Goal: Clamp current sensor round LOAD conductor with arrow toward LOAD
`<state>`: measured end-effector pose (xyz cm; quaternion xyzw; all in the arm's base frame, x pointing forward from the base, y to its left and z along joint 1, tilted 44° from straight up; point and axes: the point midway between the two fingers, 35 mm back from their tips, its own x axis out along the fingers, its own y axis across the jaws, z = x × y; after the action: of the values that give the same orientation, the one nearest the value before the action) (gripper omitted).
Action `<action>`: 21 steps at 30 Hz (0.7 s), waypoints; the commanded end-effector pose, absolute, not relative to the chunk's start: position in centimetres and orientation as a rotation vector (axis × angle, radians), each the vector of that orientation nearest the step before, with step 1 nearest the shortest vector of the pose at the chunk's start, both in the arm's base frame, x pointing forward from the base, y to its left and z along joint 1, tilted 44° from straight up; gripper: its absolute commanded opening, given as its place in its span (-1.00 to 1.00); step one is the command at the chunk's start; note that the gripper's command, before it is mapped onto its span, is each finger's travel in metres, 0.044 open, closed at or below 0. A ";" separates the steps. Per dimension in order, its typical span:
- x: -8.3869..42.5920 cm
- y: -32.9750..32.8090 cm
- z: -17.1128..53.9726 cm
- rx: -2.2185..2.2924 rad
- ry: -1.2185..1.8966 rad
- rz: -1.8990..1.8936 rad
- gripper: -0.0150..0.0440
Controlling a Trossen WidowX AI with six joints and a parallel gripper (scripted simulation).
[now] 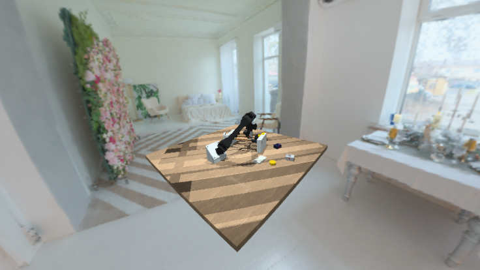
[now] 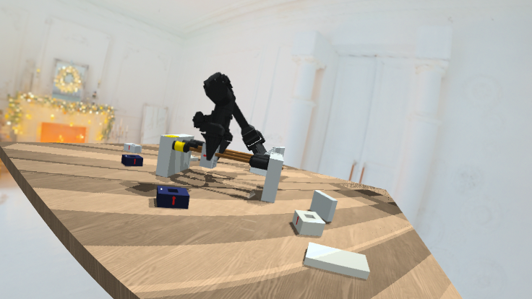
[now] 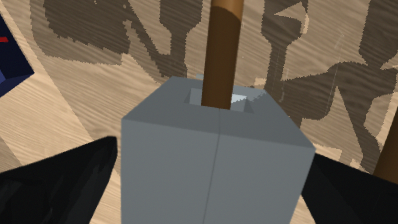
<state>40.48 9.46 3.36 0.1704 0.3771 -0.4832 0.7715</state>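
The light grey sensor [image 3: 215, 175] [image 2: 208, 162] sits round a brown conductor [image 3: 221, 60], which runs into its window. Its two halves meet at a thin seam with no visible gap. A small red arrow shows on its side in the exterior view; its direction is hard to make out. My gripper [image 3: 206, 151] [image 2: 216, 154] is open, one finger on each side of the sensor, with a gap at the left finger; contact on the right is unclear. A yellow sleeve [image 2: 181, 146] marks one conductor end beside a grey post [image 2: 166, 157]. No LOAD lettering is legible, and which conductor carries the sensor is unclear.
Another post [image 2: 272, 178] holds the conductors' other ends. A parallel conductor [image 3: 390, 155] runs right of the sensor. Navy blocks [image 2: 173, 197] [image 2: 131, 159], pale blocks [image 2: 132, 147] [image 2: 309, 222], an upright plate [image 2: 323, 206], a flat slab [image 2: 336, 260] and a yellow disc [image 1: 272, 162] stand around.
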 end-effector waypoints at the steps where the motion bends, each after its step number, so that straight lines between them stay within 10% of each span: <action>1: 40.2 10.2 4.2 0.374 0.814 -1.036 1.00; 21: 36.8 15.3 11.0 0.412 0.789 -0.940 1.00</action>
<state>36.91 15.24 10.95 0.1894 0.3668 -0.4377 0.7987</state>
